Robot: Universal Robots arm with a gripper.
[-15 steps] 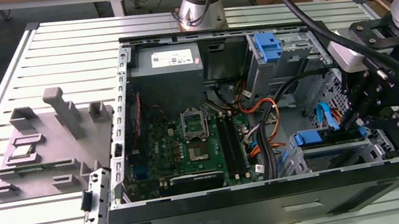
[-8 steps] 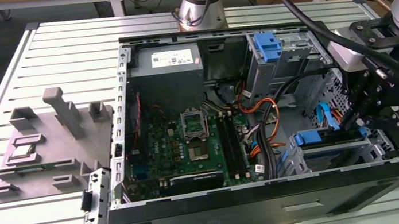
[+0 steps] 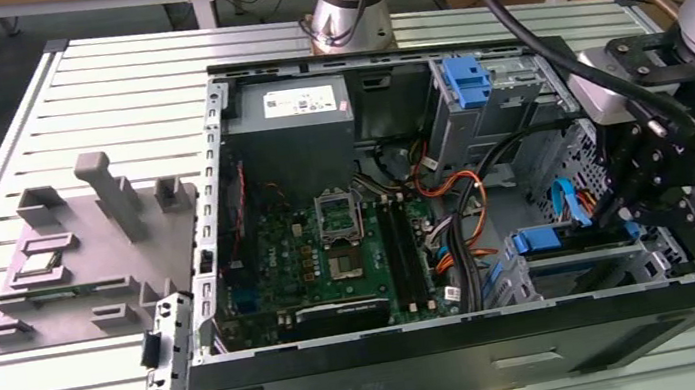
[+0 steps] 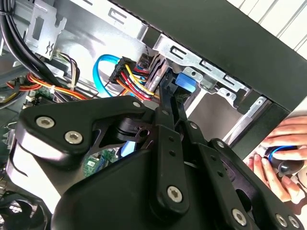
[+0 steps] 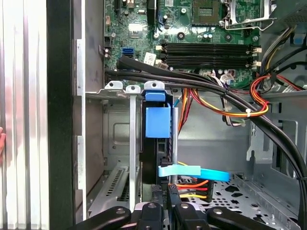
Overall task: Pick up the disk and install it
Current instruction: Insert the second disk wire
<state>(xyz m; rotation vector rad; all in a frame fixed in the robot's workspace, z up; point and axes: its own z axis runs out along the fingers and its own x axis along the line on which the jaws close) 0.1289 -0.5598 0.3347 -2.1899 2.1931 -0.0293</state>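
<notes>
The disk (image 5: 156, 160) stands on edge in the metal drive bay (image 5: 115, 143) of the open computer case, its blue rail tab (image 5: 157, 122) facing the first wrist view. In the exterior view the disk (image 3: 545, 240) sits low in the bay at the case's right. My gripper (image 5: 160, 207) reaches into the bay, its black fingers (image 4: 168, 96) pressed together on the disk's thin edge. The second wrist view catches the blue rail (image 4: 184, 81) just past the fingertips.
A blue flat cable (image 5: 192, 171) and coloured power wires (image 5: 230, 103) hang close beside the disk. The motherboard (image 3: 327, 248), grey power-supply box (image 3: 289, 112) and a tall blue latch (image 3: 464, 79) share the case. A grey fixture (image 3: 74, 261) lies outside. A person's hand (image 4: 280, 163) rests beyond the case wall.
</notes>
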